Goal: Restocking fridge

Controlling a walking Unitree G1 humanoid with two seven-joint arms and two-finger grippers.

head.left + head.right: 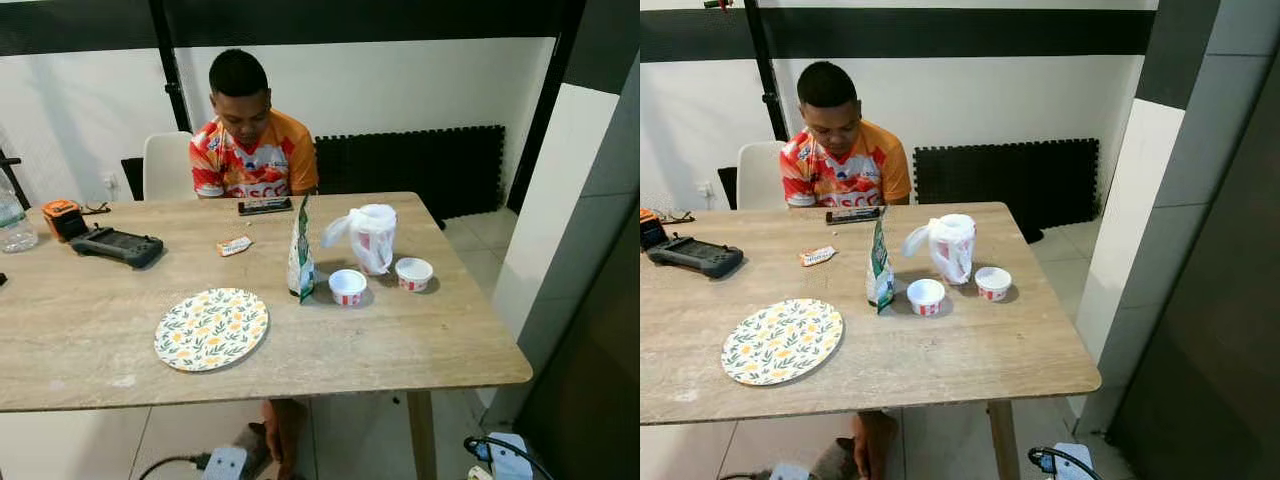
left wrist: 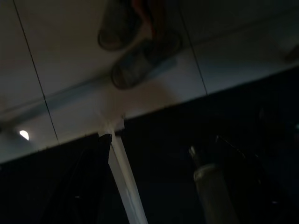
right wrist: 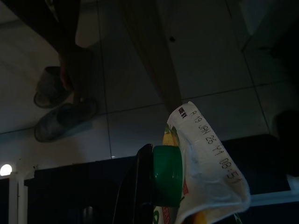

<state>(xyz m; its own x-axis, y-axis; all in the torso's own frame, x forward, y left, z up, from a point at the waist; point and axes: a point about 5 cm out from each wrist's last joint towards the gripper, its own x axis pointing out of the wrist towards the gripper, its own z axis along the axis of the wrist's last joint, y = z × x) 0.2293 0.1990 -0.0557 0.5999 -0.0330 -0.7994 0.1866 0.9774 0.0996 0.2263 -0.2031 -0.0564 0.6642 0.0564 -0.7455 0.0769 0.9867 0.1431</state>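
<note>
In the right wrist view my right gripper [image 3: 164,189] hangs low over the dark tiled floor, shut on a white drink carton [image 3: 205,154] with a green screw cap [image 3: 167,175] and a printed date. My left gripper [image 2: 163,186] also hangs low in the shade, its two black fingers [image 2: 88,182] wide apart with nothing between them. On the wooden table [image 1: 90,330] ahead stand a green-and-white pouch [image 1: 300,262], two small white cups with red print [image 1: 347,286] [image 1: 413,273], and a white plastic bag [image 1: 372,236] holding a container.
A person [image 1: 245,140] sits at the table's far side with a phone [image 1: 265,206] in front. A flowered plate [image 1: 211,328], a small snack wrapper [image 1: 234,246], a black handheld controller [image 1: 117,245] and a bottle [image 1: 12,222] lie on the table. Parts of my own arms and their cables show at the bottom of the view.
</note>
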